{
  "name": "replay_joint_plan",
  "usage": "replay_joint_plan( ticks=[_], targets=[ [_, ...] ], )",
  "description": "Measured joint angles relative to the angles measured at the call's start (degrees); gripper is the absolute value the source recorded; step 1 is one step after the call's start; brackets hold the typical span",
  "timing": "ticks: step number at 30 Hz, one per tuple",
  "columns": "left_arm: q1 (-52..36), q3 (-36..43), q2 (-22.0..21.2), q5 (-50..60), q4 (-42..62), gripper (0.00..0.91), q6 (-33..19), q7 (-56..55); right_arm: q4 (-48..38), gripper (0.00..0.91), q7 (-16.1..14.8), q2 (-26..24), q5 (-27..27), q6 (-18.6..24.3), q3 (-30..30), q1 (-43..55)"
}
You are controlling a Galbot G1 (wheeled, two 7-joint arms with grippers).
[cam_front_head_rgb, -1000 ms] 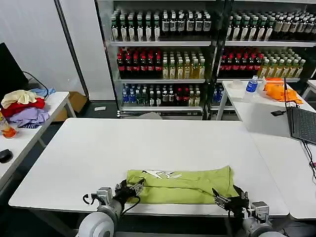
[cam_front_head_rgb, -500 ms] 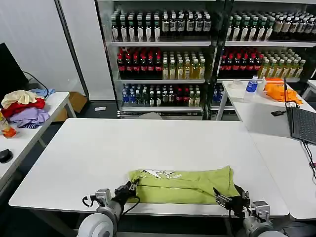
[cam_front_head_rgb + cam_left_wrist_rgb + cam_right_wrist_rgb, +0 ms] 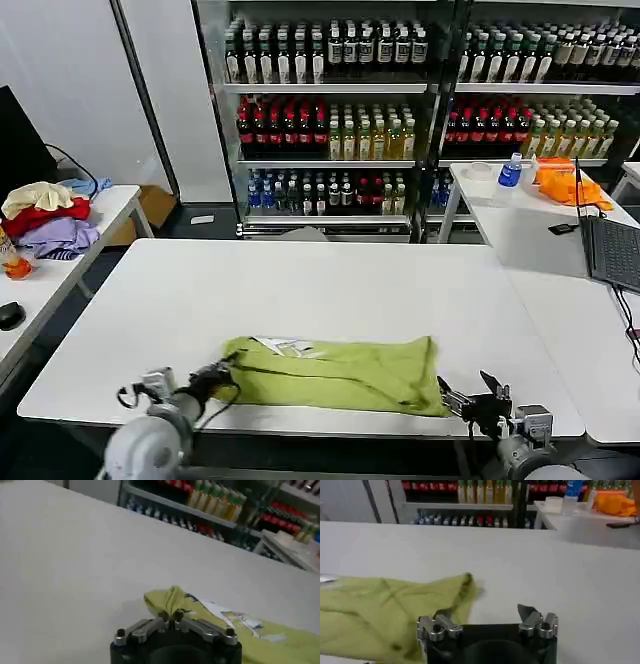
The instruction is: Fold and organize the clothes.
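The T-shirt (image 3: 335, 372) lies flat on the near part of the table (image 3: 300, 285), and its white patch (image 3: 285, 346) is partly folded under. The left gripper (image 3: 222, 374) is closed on the shirt's left corner; the left wrist view shows that corner bunched between the fingertips. The right gripper (image 3: 470, 398) is wide open just beside the shirt's right edge, holding nothing.

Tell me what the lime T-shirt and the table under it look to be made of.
T-shirt: soft matte knit, likely cotton. It creases, and it bunches where the left gripper pinches its corner. The right gripper stands open beside its other end.
Table: smooth white top with a faint sheen, probably laminate. What lies beneath the surface cannot be told.
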Motion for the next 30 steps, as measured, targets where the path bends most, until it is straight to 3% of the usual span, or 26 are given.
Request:
replay_joint_plan(
  ticks=[7, 13, 30],
  targets=[
    [-0.55, -8.44, 6.39, -3.34, 1.73, 0.02, 0.66, 0.32, 0.08, 0.907, -0.02, 0.26, -0.02, 0.07, -0.27, 0.3],
    [-0.77, -11.06, 8.03, -7.1, -0.47, 0.02, 0.73, -0.38, 0.29, 0.907, -0.09, 0.11, -0.46, 0.04, -0.63, 0.0],
    [-4.26, -0.24, -1.46, -20.34, -7.21, 0.02, -1.4, -3.32, -0.26, 0.907, -0.1, -0.02, -1.8, 0.13, -2.31, 0.66]
  ],
)
